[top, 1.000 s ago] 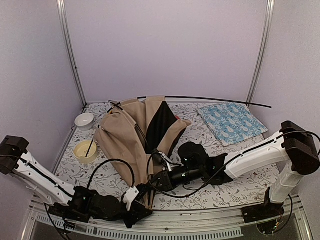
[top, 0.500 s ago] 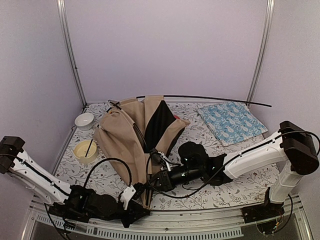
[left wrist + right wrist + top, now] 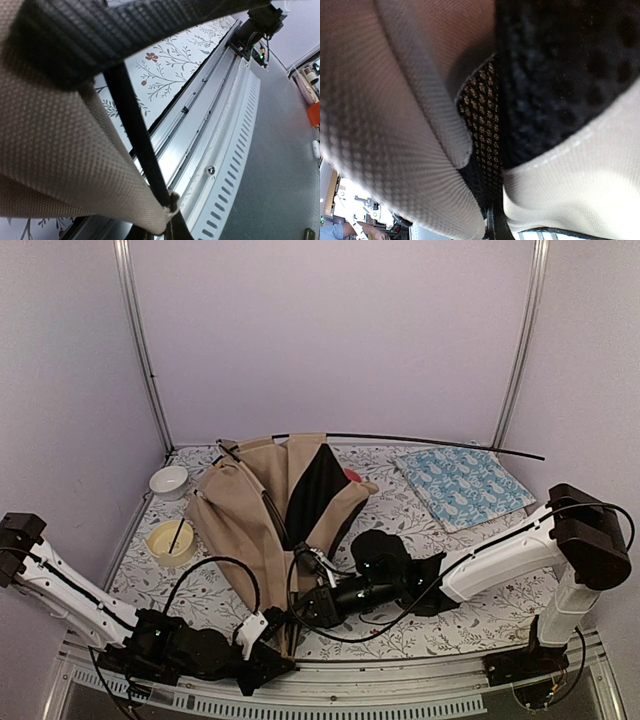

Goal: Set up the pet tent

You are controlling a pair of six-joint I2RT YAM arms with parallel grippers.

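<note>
With my left end effector (image 3: 272, 626) and right end effector (image 3: 302, 606) both clamped on the near hem of the tent (image 3: 262, 508), half-raised on the bench (image 3: 480, 572), I should part them slowly, without unseating the pole (image 3: 134, 134).

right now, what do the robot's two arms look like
Both the left arm and right arm have white tubular links, blocky black joints and black wrist sections, with thin black cables looping loose beside them.
</note>
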